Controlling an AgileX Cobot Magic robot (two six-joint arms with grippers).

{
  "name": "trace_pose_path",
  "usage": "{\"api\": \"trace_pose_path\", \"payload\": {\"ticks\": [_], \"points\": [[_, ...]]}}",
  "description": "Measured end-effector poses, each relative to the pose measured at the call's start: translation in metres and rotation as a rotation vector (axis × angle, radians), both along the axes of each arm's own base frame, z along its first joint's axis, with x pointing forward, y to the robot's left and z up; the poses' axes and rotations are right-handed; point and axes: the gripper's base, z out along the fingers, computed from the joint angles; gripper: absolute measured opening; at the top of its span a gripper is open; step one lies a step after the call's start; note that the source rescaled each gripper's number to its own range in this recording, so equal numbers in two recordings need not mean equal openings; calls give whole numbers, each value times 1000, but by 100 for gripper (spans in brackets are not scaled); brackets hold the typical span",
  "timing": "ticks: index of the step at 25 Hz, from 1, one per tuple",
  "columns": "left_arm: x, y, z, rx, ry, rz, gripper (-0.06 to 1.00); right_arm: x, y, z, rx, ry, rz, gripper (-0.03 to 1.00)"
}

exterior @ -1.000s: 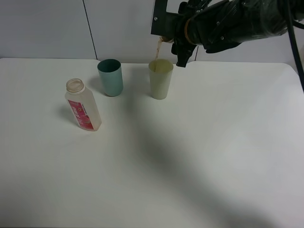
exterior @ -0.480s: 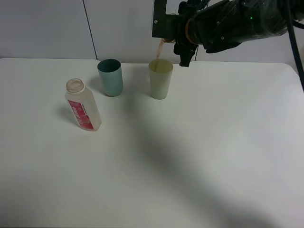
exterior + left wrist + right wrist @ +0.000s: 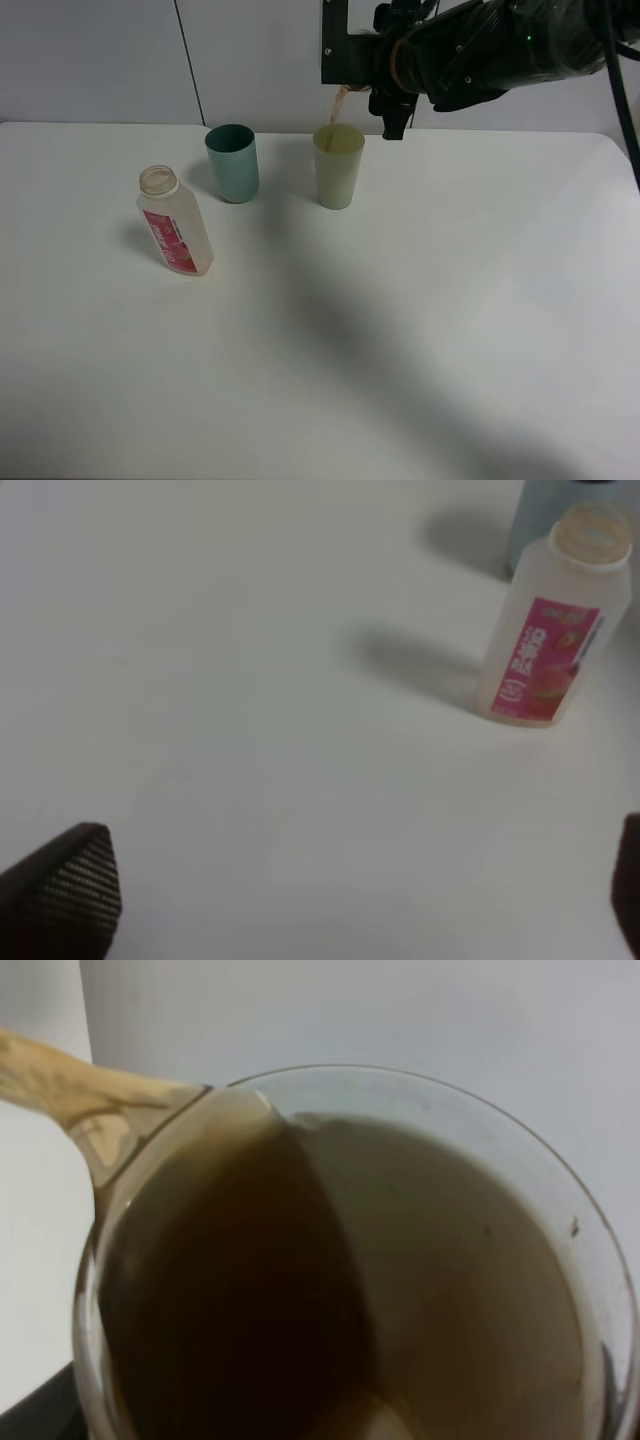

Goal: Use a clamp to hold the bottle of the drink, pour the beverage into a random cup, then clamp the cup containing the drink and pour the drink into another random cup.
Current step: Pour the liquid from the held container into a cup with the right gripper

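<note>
High at the back, my right gripper [image 3: 366,78] is shut on the cup containing the drink [image 3: 350,1260] and holds it tipped over. The arm hides most of that cup in the exterior view. A thin brown stream of beverage [image 3: 336,108] falls from the cup's rim into the pale yellow-green tumbler [image 3: 338,165] just below. In the right wrist view, brown beverage [image 3: 230,1290] fills the cup and runs over its lip. The bottle [image 3: 175,222] stands uncapped at the left. My left gripper [image 3: 345,895] hangs open above bare table, well apart from the bottle [image 3: 548,620].
A teal tumbler [image 3: 232,162] stands upright left of the yellow-green one, behind the bottle. The white table [image 3: 400,330] runs back to a pale wall. The right arm's black bulk reaches in from the upper right.
My right gripper has turned slightly further, tipping the cup more. The stream keeps running into the yellow-green tumbler. The bottle, the teal tumbler and the left gripper have not moved.
</note>
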Motion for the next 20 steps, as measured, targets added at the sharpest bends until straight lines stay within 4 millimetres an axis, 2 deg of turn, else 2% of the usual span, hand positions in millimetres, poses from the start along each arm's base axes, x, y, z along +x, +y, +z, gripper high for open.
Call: {"api": "trace_pose_path", "payload": {"ticks": [20], "points": [[0, 0, 0, 0, 0, 0, 100, 0, 0, 1, -101, -17, 44, 0]]}}
